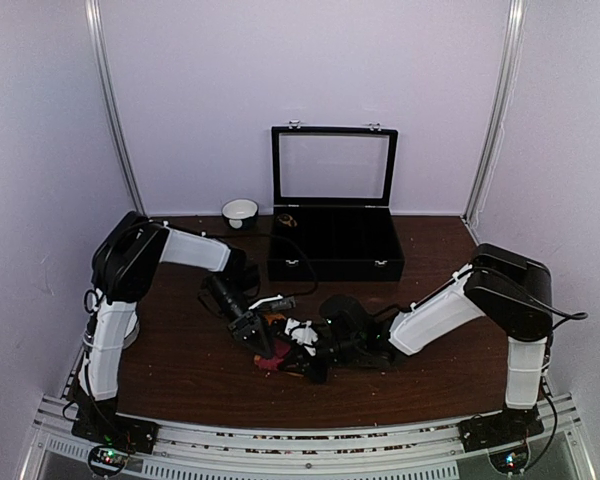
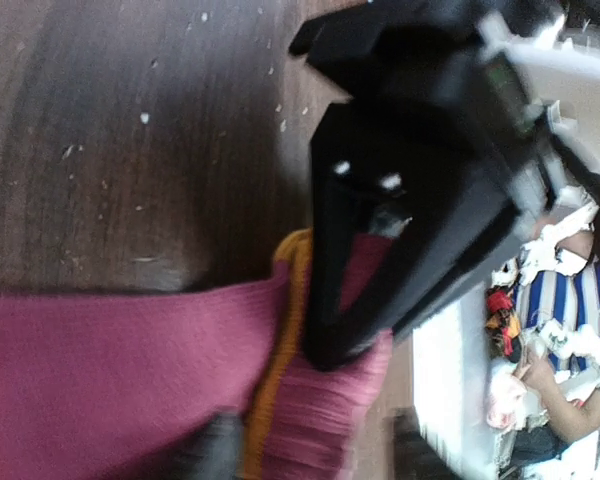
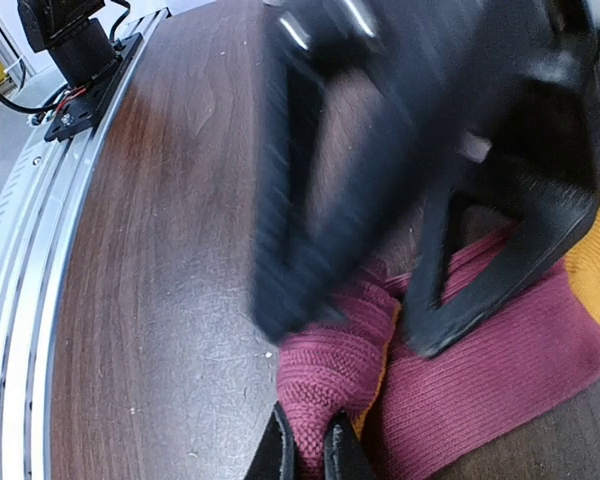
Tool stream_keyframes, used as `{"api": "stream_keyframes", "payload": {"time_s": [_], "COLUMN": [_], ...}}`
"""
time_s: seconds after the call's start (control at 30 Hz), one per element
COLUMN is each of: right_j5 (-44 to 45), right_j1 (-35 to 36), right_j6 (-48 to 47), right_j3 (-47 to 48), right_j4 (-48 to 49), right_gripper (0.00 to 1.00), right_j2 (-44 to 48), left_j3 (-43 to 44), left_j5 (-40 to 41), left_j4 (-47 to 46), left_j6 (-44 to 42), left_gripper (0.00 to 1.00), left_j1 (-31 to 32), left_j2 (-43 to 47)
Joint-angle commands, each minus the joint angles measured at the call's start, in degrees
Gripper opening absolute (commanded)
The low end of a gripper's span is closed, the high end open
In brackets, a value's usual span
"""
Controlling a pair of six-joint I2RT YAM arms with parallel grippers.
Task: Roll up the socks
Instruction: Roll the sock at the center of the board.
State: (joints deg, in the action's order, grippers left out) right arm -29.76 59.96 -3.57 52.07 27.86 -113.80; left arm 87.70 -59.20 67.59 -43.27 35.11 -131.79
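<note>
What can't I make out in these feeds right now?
Left gripper, open or shut: left wrist view, its fingers blurred and cut by the bottom edge.
Magenta sock layout: top view, too small, under the right gripper and the left; wrist views crop it.
Black box contents: top view, too dark.

Pale lilac walls (image 1: 200, 90), 2 metal uprights (image 1: 112, 120) in rear corners. Dark wood table (image 1: 170, 370), aluminium rail (image 1: 310, 445) along near edge. Black case (image 1: 335, 268), lid raised, at back beside white bowl (image 1: 240, 212).
</note>
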Motion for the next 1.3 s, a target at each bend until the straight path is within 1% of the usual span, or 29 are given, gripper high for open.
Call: {"api": "stream_keyframes", "payload": {"time_s": [0.0,0.1,0.17,0.33,0.47,0.57,0.67,0.73,0.77,0.8,0.83,0.87,0.93,0.97,1.0,1.03,1.07,1.13,1.2,1.27], "right_j5": [-0.1,2.4,3.5,5.2,5.4,5.5,4.9,4.1,3.5,2.6,2.0,1.5,-0.5,-1.1,-2.1,-2.9,-3.7,-6.1,-8.2,-9.3], "right_j1": [0.3,1.3,2.2,4.1,5.0,5.0,4.9,4.6,4.5,4.2,4.0,3.8,3.4,3.2,2.9,2.7,2.5,2.0,1.4,0.6], "right_j6": [4.6,6.8,9.2,18.4,25.3,29.7,34.3,37.7,39.3,40.9,42.4,43.8,45.9,46.9,47.8,48.9,49.8,51.9,54.1,55.6], "right_j3": [-2.7,-4.9,-5.9,-6.0,-1.8,2.0,4.8,6.0,6.4,6.3,6.0,5.5,4.6,4.2,4.0,3.7,3.1,1.1,-0.9,-2.5], "right_j4": [-3.8,-5.8,-6.3,-7.0,-13.0,-19.5,-23.0,-24.4,-24.7,-24.2,-23.3,-22.0,-19.5,-18.4,-17.9,-17.1,-15.9,-11.7,-7.7,-4.4], "right_gripper": [0.00,0.00,0.00,0.00,0.00,0.00,0.00,0.00,0.00,0.00,0.00,0.00,0.00,0.00,0.00,0.00,0.00,0.00,0.00,0.00], "right_j2": [1.5,3.4,4.4,5.0,2.3,-1.1,-4.1,-6.2,-7.0,-7.7,-8.1,-8.3,-8.7,-9.0,-9.4,-9.8,-10.0,-10.3,-11.0,-11.5], "left_j3": [0.0,-1.0,-2.3,-1.8,-4.4,-6.9,-10.6,-11.5,-11.4,-11.6,-11.4,-10.2,-5.3,-4.4,-5.6,-9.0,-14.2,-23.1,-28.4,-31.7], "left_j5": [6.4,14.9,18.4,21.0,24.7,27.4,30.3,32.6,33.9,35.9,39.3,39.8,30.2,25.5,25.4,28.4,31.0,32.0,31.4,31.4], "left_j4": [-2.5,-8.2,-12.1,-15.3,-19.1,-21.8,-26.5,-28.1,-28.5,-29.5,-29.9,-27.4,-16.8,-14.8,-15.7,-19.6,-24.2,-31.0,-32.2,-31.9], "left_j6": [1.0,5.5,7.3,9.3,10.7,11.1,11.3,12.3,13.7,17.4,19.7,18.6,14.2,13.6,12.9,11.9,9.6,4.9,0.0,-2.8], "left_gripper": [0.98,0.98,0.98,0.98,0.98,0.98,0.98,0.98,0.98,0.98,0.98,0.98,0.98,0.98,0.98,0.98,0.98,0.98,0.98,0.98], "left_j1": [-2.1,-3.0,-3.0,-2.3,-1.1,-0.9,-1.0,-1.1,-1.4,-1.9,-2.3,-2.8,-5.2,-6.4,-6.5,-5.5,-4.0,-0.6,2.8,6.2], "left_j2": [9.3,13.8,15.5,13.4,15.3,20.8,29.2,33.6,34.8,35.2,34.8,33.3,28.9,27.8,28.3,30.5,34.2,41.2,44.8,44.9]}}
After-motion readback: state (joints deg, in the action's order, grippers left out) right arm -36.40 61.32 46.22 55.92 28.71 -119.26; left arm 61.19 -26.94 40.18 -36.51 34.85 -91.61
